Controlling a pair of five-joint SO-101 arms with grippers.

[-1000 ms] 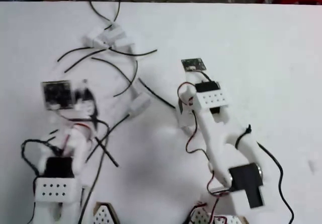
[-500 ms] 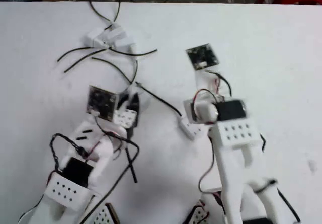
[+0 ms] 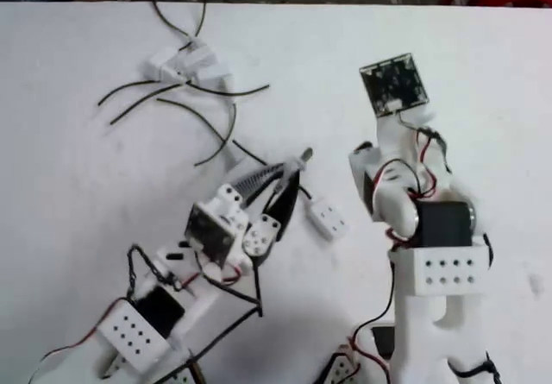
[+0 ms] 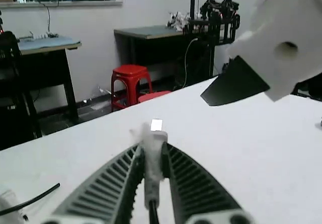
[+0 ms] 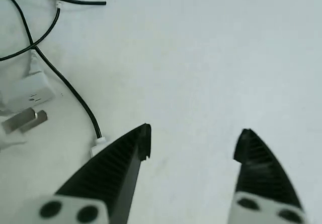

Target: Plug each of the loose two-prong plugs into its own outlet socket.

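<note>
**Figure: high and wrist views, plug-insertion task.** Within the last second the left gripper [image 3: 295, 172] has swung in from the left side of the counter [image 3: 492, 82] to its middle. Its jaws are now clamped on a two-prong plug [image 4: 153, 146], held clear of the surface with the prongs leading, away from the arm's base. The nearest outlet socket [image 3: 328, 218], a small white block, lies flat on the counter just beside the gripper's tip, on the side toward the right arm. It does not touch the plug.

Over the same interval the right arm has drawn back from the middle to the right, rising toward its own base. The socket block, crowded by that arm a second ago, now lies exposed. The right gripper [image 5: 193, 136] hangs above bare counter with its jaws spread wide and nothing between them. A black cable [image 5: 70, 95] ends just beside one jaw. Further white connector pieces [image 3: 185, 63] with loose black leads rest well apart, toward the far left.

**Interpretation:** pick-up of the first plug appears complete; insertion has not begun. The prongs point past the socket rather than into its face. The next move therefore probably calls for re-aiming the plug, and perhaps for the free right gripper to steady the unanchored block.
</note>
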